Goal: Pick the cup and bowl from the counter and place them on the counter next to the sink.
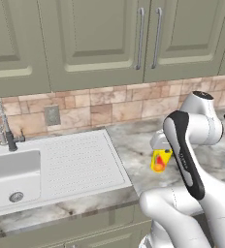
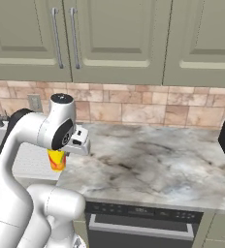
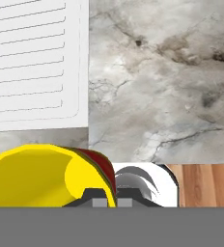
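The fingers (image 3: 105, 197) pinch the cup (image 1: 160, 160) by its rim above the counter (image 1: 134, 160), just beside the sink (image 1: 80, 160) drainboard; such a thin rim hold could slip, or tip it on landing.

The arm folds forward, its tool (image 3: 105, 195) pointing down, clamped tight.

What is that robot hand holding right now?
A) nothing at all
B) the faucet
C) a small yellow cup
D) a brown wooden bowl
C: the gripper is shut on the yellow cup, which hangs under the hand over the counter just right of the sink's ribbed drainboard.
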Robot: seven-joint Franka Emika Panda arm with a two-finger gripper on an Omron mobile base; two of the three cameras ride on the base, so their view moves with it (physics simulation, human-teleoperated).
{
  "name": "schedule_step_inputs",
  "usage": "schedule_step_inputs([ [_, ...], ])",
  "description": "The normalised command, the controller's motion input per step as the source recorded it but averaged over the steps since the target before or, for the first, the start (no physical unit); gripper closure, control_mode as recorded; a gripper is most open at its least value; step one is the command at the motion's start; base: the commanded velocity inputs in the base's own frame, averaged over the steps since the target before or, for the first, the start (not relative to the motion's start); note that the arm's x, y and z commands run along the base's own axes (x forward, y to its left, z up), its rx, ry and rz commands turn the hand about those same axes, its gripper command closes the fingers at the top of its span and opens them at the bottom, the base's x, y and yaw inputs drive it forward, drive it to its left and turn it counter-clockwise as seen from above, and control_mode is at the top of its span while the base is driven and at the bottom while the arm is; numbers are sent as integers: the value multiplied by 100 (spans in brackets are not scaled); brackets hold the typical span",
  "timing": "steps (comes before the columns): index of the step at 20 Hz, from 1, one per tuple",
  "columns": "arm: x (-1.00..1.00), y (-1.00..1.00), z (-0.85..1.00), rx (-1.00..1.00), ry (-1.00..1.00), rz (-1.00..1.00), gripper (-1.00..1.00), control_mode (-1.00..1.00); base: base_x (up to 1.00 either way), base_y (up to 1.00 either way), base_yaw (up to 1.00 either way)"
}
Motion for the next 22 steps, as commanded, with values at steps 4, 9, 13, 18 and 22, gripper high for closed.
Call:
schedule_step_inputs([
  [4,1,0,0,0,0,0,100,-100,0,0,0],
  [9,29,7,0,0,3,-2,100,-100,0,0,0],
  [13,43,11,0,-2,0,-5,100,-100,0,0,0],
  [18,57,1,-16,-7,0,-6,100,-100,0,0,0],
  [22,18,-1,-26,-2,0,-7,100,-100,0,0,0],
])
